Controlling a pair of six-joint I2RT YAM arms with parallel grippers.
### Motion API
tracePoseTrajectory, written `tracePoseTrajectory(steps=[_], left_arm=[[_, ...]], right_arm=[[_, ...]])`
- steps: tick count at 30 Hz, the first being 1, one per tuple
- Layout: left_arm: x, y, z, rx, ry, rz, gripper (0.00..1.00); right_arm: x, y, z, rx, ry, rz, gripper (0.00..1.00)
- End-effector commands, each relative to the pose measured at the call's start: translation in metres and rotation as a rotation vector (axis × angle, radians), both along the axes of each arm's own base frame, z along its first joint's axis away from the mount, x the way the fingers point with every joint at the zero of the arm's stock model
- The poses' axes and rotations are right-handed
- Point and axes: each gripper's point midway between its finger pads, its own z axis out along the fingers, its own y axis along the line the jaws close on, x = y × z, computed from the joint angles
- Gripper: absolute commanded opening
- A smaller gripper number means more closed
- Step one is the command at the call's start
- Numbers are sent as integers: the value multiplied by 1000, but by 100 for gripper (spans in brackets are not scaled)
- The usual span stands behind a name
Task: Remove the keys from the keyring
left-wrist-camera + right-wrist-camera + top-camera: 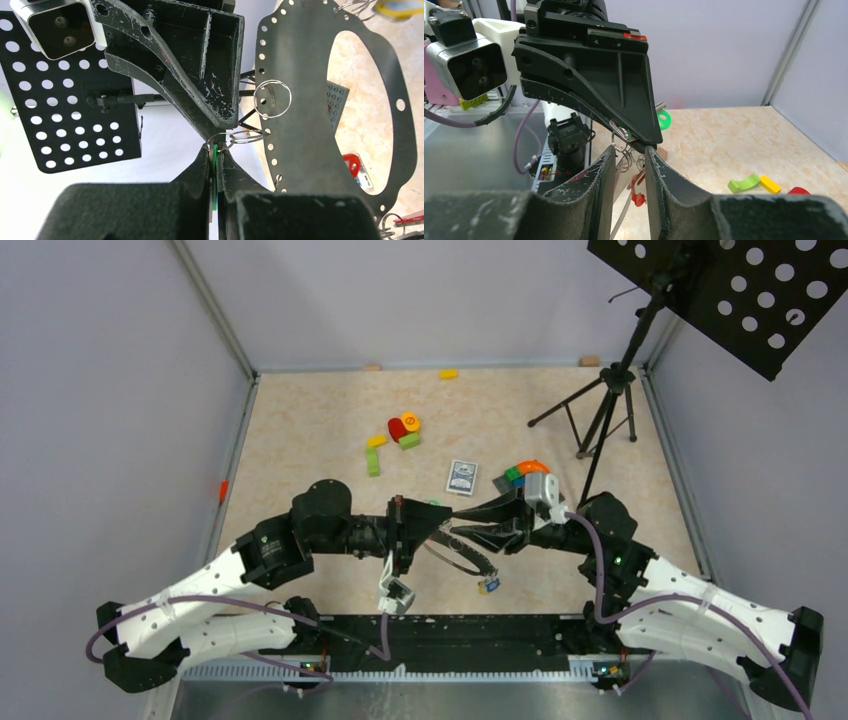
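My left gripper (438, 524) (216, 149) is shut on a green-tagged key (215, 172), held edge-on between its pads. Small split rings (247, 136) link that key to the keyring (295, 105) (462, 562), a wide, flat grey loop with small holes, hanging above the table between both arms. More keys dangle from it: a red tag (351, 164) (639, 198), a blue tag (489, 585) and a yellow tag (400, 7). My right gripper (458, 533) (630, 152) faces the left one tip to tip. It is open; split rings and the keyring's edge sit in the gap.
Behind the arms lie a playing-card box (461, 477), an orange arch block (530, 468) with green and blue blocks, a red-orange-green pile (403, 428), a green block (373, 462) and a yellow block (448, 373). A tripod (600, 410) carrying a perforated black plate (740, 290) stands back right.
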Motion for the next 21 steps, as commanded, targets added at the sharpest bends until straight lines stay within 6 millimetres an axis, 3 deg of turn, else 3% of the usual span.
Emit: tracePoseTrajectory(steps=[1, 13, 21], left_arm=[[-7, 0, 35, -84, -35, -34, 0], [-5, 2, 39, -91, -49, -19, 0], [-2, 5, 41, -96, -61, 2, 0]], right_arm=[[-13, 0, 27, 52, -63, 70, 27], [-9, 3, 12, 18, -20, 58, 27], [2, -9, 10, 47, 3, -34, 27]])
